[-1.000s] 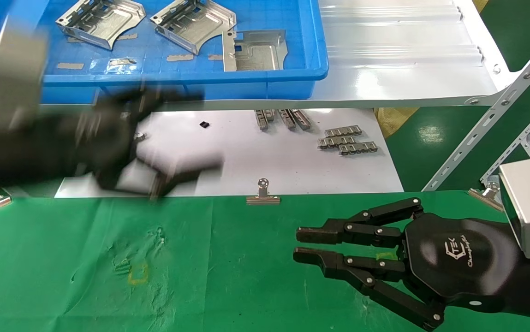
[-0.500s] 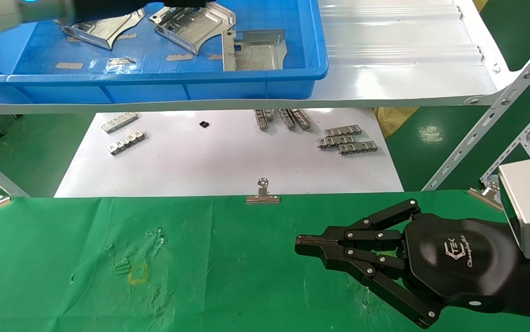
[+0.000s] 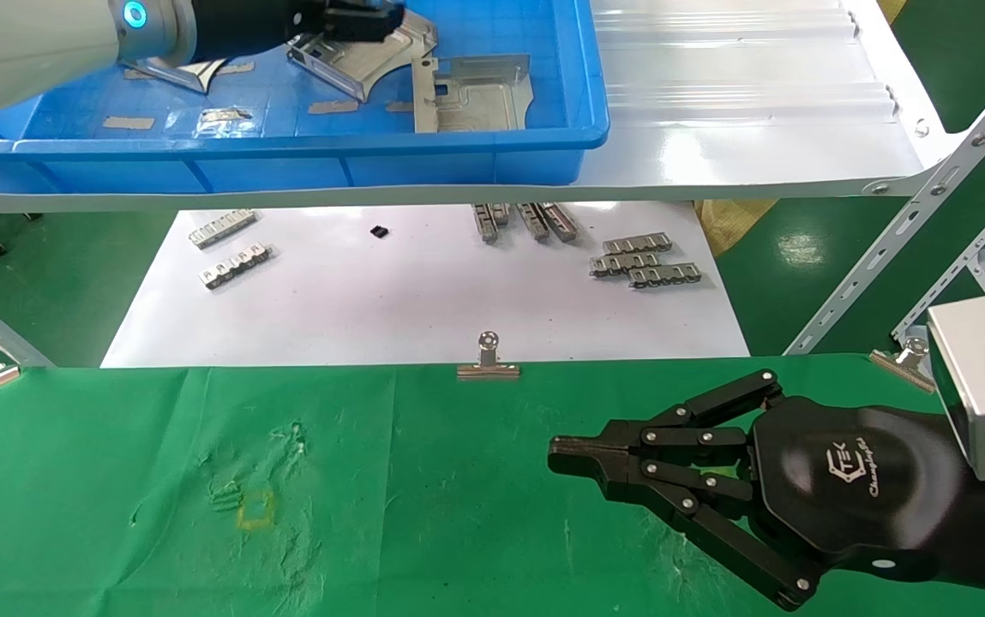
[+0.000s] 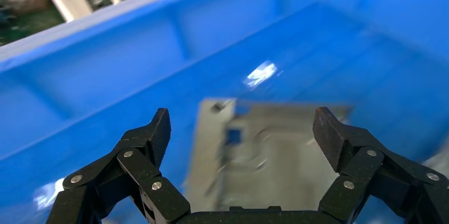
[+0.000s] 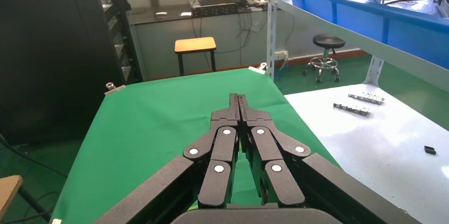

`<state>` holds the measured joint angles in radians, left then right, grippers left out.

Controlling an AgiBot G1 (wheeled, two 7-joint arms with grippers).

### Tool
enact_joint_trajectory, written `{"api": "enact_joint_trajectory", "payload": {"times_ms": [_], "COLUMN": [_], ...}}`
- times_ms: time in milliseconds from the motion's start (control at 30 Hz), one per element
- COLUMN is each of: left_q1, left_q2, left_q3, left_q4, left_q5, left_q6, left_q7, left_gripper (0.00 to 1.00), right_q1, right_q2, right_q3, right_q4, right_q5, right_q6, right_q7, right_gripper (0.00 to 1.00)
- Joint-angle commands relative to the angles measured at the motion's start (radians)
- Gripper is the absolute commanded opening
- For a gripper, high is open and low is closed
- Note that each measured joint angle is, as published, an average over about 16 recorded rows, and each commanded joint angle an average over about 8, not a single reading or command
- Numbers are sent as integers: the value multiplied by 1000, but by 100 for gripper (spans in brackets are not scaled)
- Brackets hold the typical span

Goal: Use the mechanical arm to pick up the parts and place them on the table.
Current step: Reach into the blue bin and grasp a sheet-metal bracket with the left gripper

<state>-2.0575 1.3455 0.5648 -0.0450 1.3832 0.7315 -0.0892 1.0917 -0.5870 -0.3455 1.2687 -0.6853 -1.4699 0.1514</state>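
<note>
Three shiny silver parts lie in the blue bin [image 3: 286, 163] on the shelf: one partly under my left arm [image 3: 188, 75], a middle one [image 3: 372, 60] and a right one [image 3: 475, 90]. My left gripper [image 3: 363, 15] hovers in the bin over the middle part. In the left wrist view it [image 4: 243, 126] is open wide, with a blurred silver part [image 4: 270, 155] below and between the jaws, not gripped. My right gripper [image 3: 556, 454] is shut and empty, high over the green cloth table [image 3: 423, 531]; its closed fingertips show in the right wrist view [image 5: 238, 99].
The glossy white shelf [image 3: 741, 111] carries the bin. A white board [image 3: 423, 300] below holds small grey toothed strips [image 3: 646, 261]. Binder clips [image 3: 489, 360] edge the cloth. A slanted metal shelf strut [image 3: 912, 223] stands at the right. A yellow square mark [image 3: 256, 508] is on the cloth.
My left arm has swung from over the white board up into the blue bin and then right over the middle part. My right gripper has closed its fingers.
</note>
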Motion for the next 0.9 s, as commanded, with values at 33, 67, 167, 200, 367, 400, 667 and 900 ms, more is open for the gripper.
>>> {"api": "enact_joint_trajectory", "payload": {"times_ms": [33,67,167,200,367,400,667,900], "left_q1": [1,2,5,5,4,3,-2,-7], "left_q2": [4,4,4,3,2,2,-1,-5], "left_q3": [11,16,25,27,37,38,49,58], "left_q4": [5,4,3,3,2,2,2,10], "left_q5": [16,21,32,34,45,46,55,65], "left_q6": [-25,-34,-54,-59,-72,-73,-72,-66], "left_q7": [1,1,-5,-8,-21,-24,-42,-58], "left_gripper": [0,0,0,0,0,0,0,0], "right_q1": [0,0,0,0,0,0,0,0], "right_q2": [0,0,0,0,0,0,0,0], "right_q3": [0,0,0,0,0,0,0,0], "right_q4": [0,0,0,0,0,0,0,0], "right_q5": [0,0,0,0,0,0,0,0], "right_q6": [0,0,0,0,0,0,0,0], "right_q7": [0,0,0,0,0,0,0,0], "right_gripper": [100,100,100,100,100,100,100,100]}}
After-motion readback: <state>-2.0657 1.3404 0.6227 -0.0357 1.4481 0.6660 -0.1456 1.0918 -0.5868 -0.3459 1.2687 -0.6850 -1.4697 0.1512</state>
